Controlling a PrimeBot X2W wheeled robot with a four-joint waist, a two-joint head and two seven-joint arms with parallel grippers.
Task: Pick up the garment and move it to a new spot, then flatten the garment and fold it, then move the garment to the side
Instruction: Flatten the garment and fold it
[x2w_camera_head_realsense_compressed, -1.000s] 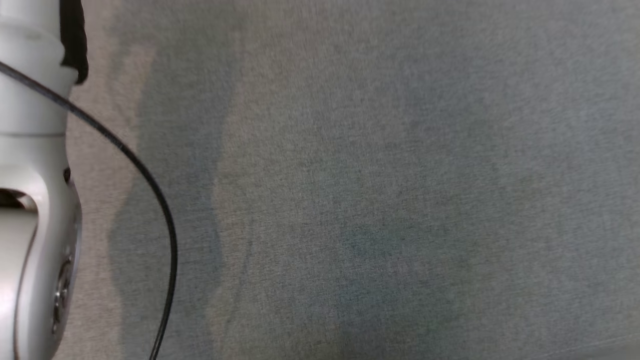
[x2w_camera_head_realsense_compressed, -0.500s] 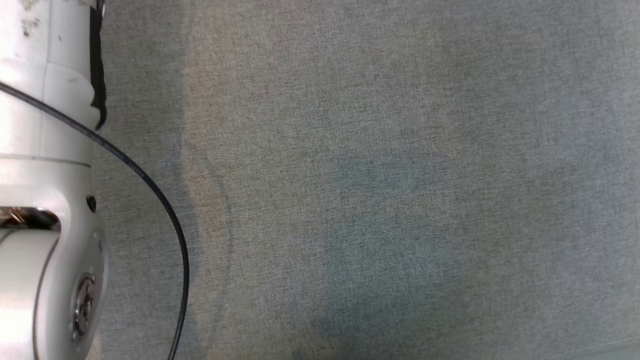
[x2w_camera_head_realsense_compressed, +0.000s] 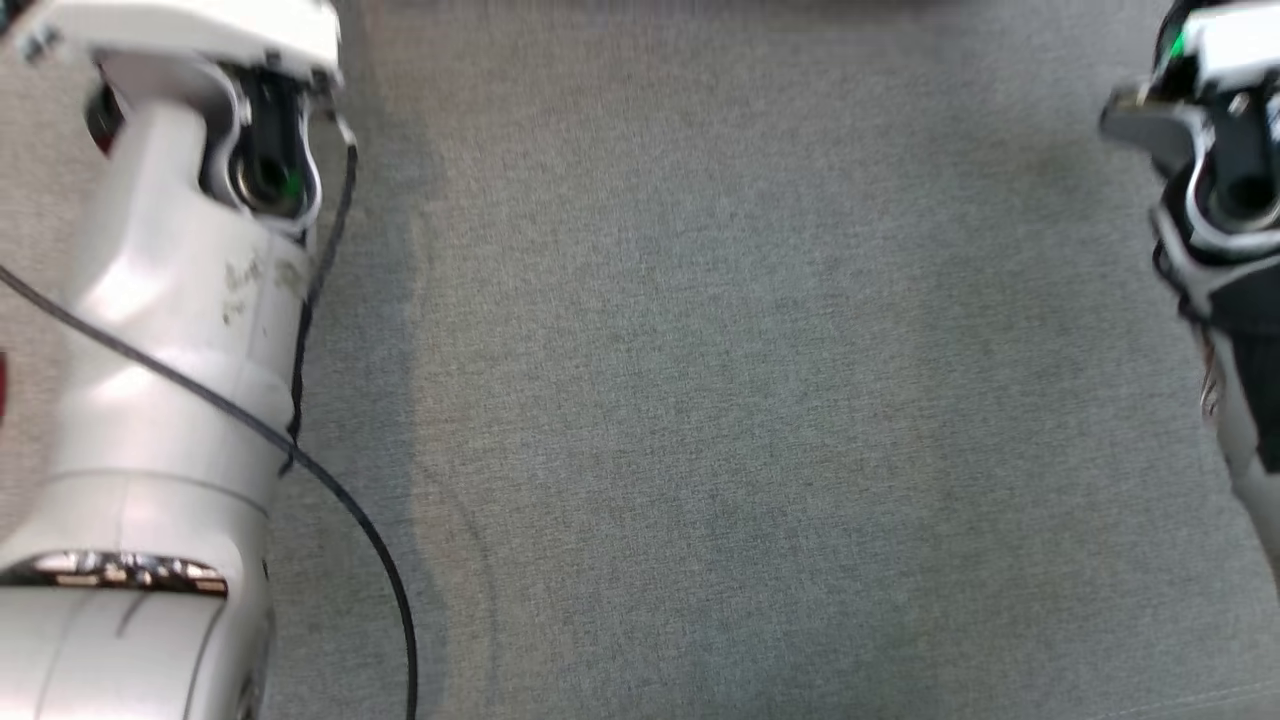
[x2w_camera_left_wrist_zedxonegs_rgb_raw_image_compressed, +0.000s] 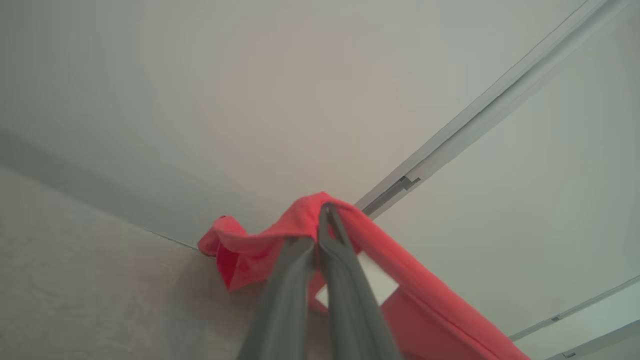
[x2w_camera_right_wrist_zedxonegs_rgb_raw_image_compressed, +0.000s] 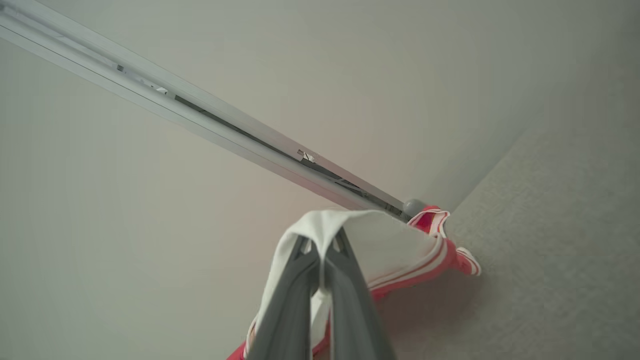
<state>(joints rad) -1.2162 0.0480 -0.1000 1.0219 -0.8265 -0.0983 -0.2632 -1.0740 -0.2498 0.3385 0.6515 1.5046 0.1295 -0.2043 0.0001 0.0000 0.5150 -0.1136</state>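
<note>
In the head view, the pale left forearm (x2w_camera_head_realsense_compressed: 170, 330) runs up the left edge with a black cable (x2w_camera_head_realsense_compressed: 330, 490) looping off it. The right wrist (x2w_camera_head_realsense_compressed: 1215, 190) sits at upper right, and both are above a grey woven surface (x2w_camera_head_realsense_compressed: 720, 400). In the left wrist view, the left hand (x2w_camera_left_wrist_zedxonegs_rgb_raw_image_compressed: 325, 215), its 2 fingers pressed together, pinches a fold of the red garment (x2w_camera_left_wrist_zedxonegs_rgb_raw_image_compressed: 410, 280) at frame centre, held up against a pale wall (x2w_camera_left_wrist_zedxonegs_rgb_raw_image_compressed: 250, 100). In the right wrist view, the right hand (x2w_camera_right_wrist_zedxonegs_rgb_raw_image_compressed: 322, 247), likewise clamped, grips the garment's white, red-striped edge at lower centre.

Grey fabric surface (x2w_camera_head_realsense_compressed: 760, 400) — pale panel (x2w_camera_left_wrist_zedxonegs_rgb_raw_image_compressed: 225, 75), metal rail (x2w_camera_right_wrist_zedxonegs_rgb_raw_image_compressed: 225, 126)
</note>
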